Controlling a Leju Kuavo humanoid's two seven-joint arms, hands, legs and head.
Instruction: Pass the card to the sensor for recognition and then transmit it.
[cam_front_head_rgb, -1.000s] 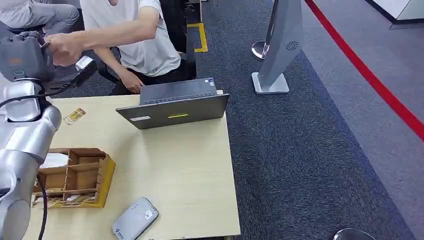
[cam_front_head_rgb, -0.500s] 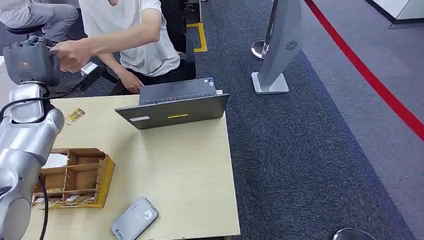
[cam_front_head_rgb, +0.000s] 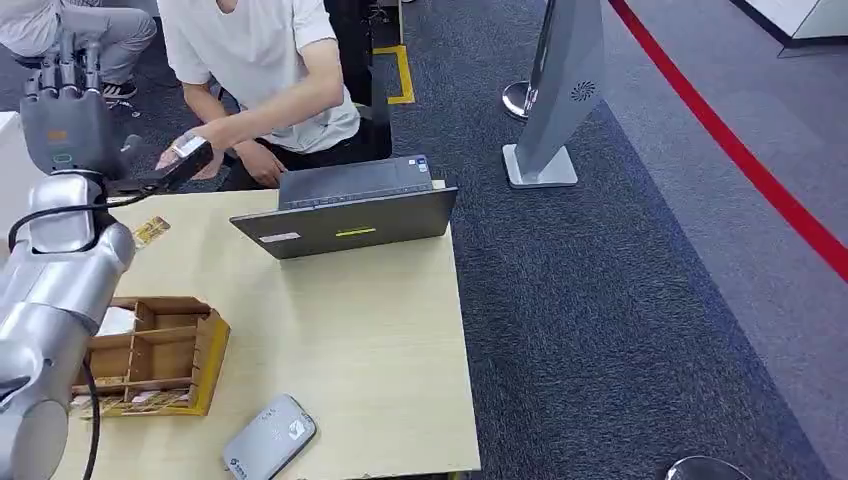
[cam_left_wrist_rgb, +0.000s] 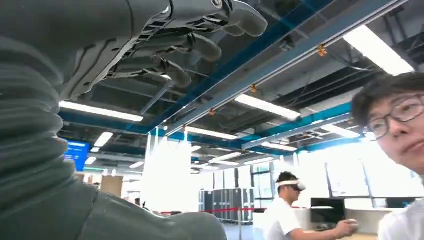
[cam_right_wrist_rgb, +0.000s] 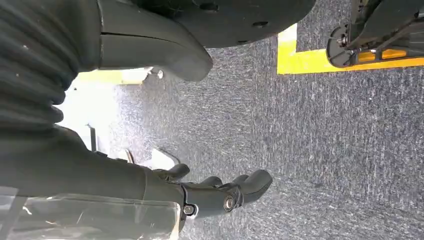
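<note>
My left hand (cam_front_head_rgb: 62, 100) is raised at the far left, past the table's (cam_front_head_rgb: 370, 340) far edge, fingers straight and apart with nothing in them; a second ago the person's (cam_front_head_rgb: 262, 65) hand was right up against it, and now that hand has drawn back toward the laptop (cam_front_head_rgb: 345, 215) with the card (cam_front_head_rgb: 187, 147) in it, so the card is with the person, just right of my hand and above the table's far left corner. I judge the handover done: the pass over the sensor (cam_front_head_rgb: 270, 438), which lies at the near edge of the table, must be behind me, and what remains is to bring my arm home. The left wrist view shows what the head view cannot: my fingers (cam_left_wrist_rgb: 200, 45) seen from below against ceiling lights, loosely spread and bare, which confirms nothing is left in my grasp. The right wrist view shows my right hand (cam_right_wrist_rgb: 220, 192) hanging over grey carpet (cam_right_wrist_rgb: 325, 150), fingers slightly curled and apart, holding nothing. From the head view, a wooden tray (cam_front_head_rgb: 160, 355) sits at the near left of the table, and another card (cam_front_head_rgb: 150, 232) lies near the far left.
</note>
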